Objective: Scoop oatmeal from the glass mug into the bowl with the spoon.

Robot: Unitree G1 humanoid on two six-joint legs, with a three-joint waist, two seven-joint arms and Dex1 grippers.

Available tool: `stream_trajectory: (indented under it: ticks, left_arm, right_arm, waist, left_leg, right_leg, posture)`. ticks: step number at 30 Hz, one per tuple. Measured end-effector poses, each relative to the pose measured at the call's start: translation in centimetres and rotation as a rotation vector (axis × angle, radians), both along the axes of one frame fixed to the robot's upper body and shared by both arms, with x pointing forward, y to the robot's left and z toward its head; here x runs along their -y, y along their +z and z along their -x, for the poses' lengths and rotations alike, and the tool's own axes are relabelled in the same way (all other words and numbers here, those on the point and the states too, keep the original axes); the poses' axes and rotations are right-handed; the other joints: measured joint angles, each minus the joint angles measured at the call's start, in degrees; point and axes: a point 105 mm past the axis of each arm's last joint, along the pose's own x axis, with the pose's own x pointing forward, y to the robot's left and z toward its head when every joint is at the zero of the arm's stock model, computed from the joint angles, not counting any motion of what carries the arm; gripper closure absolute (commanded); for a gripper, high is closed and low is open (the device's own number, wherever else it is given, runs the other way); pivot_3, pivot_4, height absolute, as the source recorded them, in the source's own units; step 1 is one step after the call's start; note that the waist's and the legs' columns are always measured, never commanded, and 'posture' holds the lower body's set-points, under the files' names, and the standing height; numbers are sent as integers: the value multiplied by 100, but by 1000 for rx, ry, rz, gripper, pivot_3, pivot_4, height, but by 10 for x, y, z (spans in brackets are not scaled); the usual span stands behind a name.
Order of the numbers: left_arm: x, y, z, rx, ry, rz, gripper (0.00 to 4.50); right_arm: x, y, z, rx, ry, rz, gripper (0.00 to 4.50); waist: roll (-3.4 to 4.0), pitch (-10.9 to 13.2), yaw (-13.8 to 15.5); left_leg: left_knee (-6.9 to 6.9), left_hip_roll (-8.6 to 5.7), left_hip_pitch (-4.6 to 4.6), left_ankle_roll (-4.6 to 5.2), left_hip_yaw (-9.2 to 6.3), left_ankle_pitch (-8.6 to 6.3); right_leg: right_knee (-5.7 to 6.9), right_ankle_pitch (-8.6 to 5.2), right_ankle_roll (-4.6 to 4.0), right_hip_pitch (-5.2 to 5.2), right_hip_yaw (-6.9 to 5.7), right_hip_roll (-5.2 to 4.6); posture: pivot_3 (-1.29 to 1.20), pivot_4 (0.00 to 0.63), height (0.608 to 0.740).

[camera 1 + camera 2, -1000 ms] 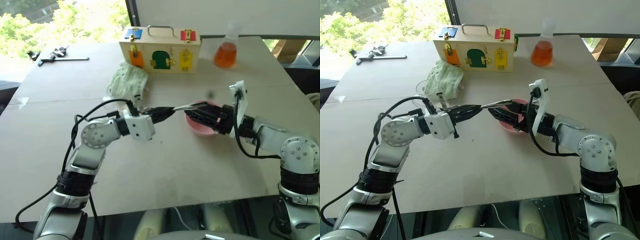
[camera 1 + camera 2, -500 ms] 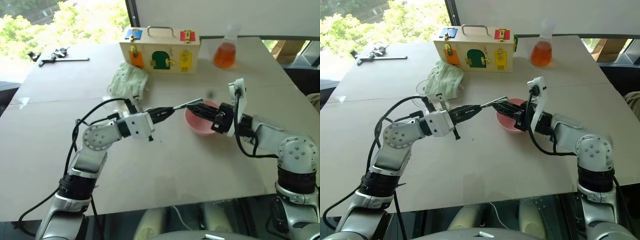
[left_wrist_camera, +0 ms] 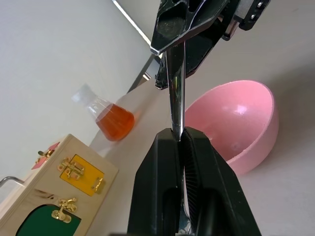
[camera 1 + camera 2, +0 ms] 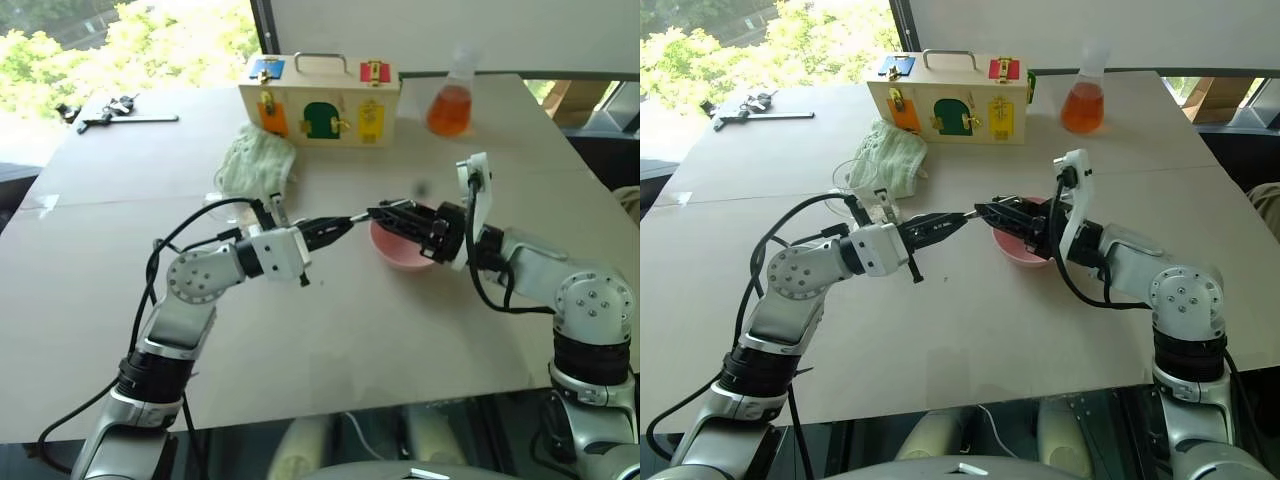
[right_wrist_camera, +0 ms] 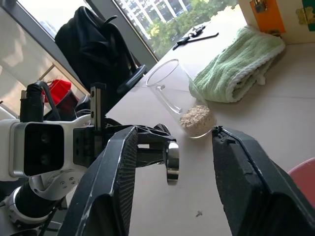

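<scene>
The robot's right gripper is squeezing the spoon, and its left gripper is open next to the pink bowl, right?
No, swap the sides. The left gripper is squeezing the spoon, and the right gripper is open next to the pink bowl. The left wrist view shows the grip.

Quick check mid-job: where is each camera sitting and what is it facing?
Left and right eye views: on the head, looking down over the table, both arms in frame.
Left wrist view: along the left gripper, shut on the spoon, toward the bowl.
Right wrist view: between the open right gripper fingers toward the glass mug.
Shared: both wrist views show the spoon.
</scene>
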Motion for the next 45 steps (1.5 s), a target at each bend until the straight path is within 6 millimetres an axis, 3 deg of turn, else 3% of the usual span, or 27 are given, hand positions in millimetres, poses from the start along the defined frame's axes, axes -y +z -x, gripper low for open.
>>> stream_trajectory:
  ticks: [1, 6, 7, 15, 19, 26, 33, 39, 42, 43, 45]
  left_arm:
    - [0, 0, 0, 1, 0, -2, 4500]
    - [0, 0, -1, 8, 4, -10, 4500]
    - [0, 0, -1, 8, 5, -12, 4500]
    - [0, -1, -1, 17, 11, -22, 4500]
    - [0, -1, -2, 21, 17, -19, 3251]
    - [-7, 10, -8, 57, 72, 22, 29]
    - [-24, 23, -15, 52, 150, 101, 29]
    - [-70, 51, -29, -32, 338, 338, 29]
    - [-119, 71, -34, -33, 485, 408, 29]
    - [-147, 83, -32, -22, 560, 439, 29]
    - [-182, 98, -24, -20, 635, 474, 29]
  right_arm:
    - [0, 0, -1, -1, -5, 1, 2016]
    - [0, 0, -1, -3, -10, 1, 4250]
    - [0, 0, 0, -5, -4, -1, 4448]
    - [-2, 1, 2, 0, 8, 1, 4448]
    - [-1, -1, 3, -3, 15, 22, 4500]
    - [2, -6, -3, -35, -12, 27, 4500]
    - [7, -5, -10, -49, -47, 25, 4500]
    - [26, 8, -30, -26, -165, 12, 4500]
    - [34, 12, -35, -19, -206, 3, 4500]
    - [38, 13, -36, -16, -221, 4, 4500]
    - [44, 15, -38, -14, -249, 3, 4500]
  waist:
    - [0, 0, 0]
    - [0, 0, -1]
    - [0, 0, -1]
    - [0, 0, -1]
    - [0, 0, 0]
    - [0, 0, -2]
    - [0, 0, -3]
    - [0, 0, -45]
    - [0, 0, -108]
    - [1, 0, -148]
    - [1, 0, -182]
  left_leg:
    - [0, 0, 0, 0, 0, 0]
    - [0, 0, 0, 0, 0, 0]
    - [0, 0, 0, 0, 0, 0]
    - [1, 0, 0, 0, 2, 0]
    - [1, 0, 0, 0, 2, 0]
    - [2, 1, 0, 0, 3, 0]
    - [2, 1, 0, 0, 2, 0]
    - [4, 2, 0, 0, 2, 0]
    - [4, 3, -1, 0, 1, 0]
    - [3, 3, -1, 0, 2, 0]
    - [0, 3, -1, 0, 2, 0]
  right_leg:
    - [0, 0, 0, 0, 0, 0]
    - [0, 0, 0, 0, 1, 2]
    - [1, 0, 0, 0, 1, 2]
    - [2, 0, 0, -1, 3, 7]
    - [2, 0, 0, -1, 3, 7]
    - [3, 0, 0, -1, 4, 6]
    - [4, 0, 0, -2, 4, 6]
    - [7, 0, 0, -3, 4, 12]
    - [8, 0, 0, -5, 3, 13]
    - [9, 0, 0, -9, 10, 15]
    - [8, 0, 0, -14, 20, 17]
  posture:
    - [0, 150, 740]
    - [0, 150, 740]
    - [0, 150, 740]
    - [0, 150, 740]
    - [0, 150, 740]
    - [0, 150, 740]
    - [0, 150, 740]
    - [0, 150, 740]
    - [0, 150, 740]
    - [0, 150, 740]
    - [0, 150, 740]
